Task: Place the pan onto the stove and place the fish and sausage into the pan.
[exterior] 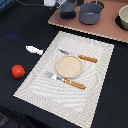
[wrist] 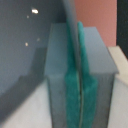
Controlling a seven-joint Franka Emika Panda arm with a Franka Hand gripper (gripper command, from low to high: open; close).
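From the exterior view, the small blue-grey pan (exterior: 68,9) is held just above the pinkish-brown stove board (exterior: 100,29) at the counter's far edge, beside a deeper grey pot (exterior: 91,13). The white toy fish (exterior: 34,49) and red round sausage (exterior: 18,71) lie near the left edge, beside a striped placemat (exterior: 95,95). No writing is legible.

In the wrist view, the gripper (wrist: 77,75) is clenched on the pan's thin metal rim.

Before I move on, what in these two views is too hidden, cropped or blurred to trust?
- Gripper: exterior view's top edge crops it; jaws' state unreadable.
- Small blue-grey saucepan: the gripper overlaps it; grasp unclear.
- Wrist view: blurred close-up of a grey block with a teal strip; what it belongs to is unclear.
- Pale bowl-like item: cut by the exterior view's right edge.
- Small white toy fish: details too small.
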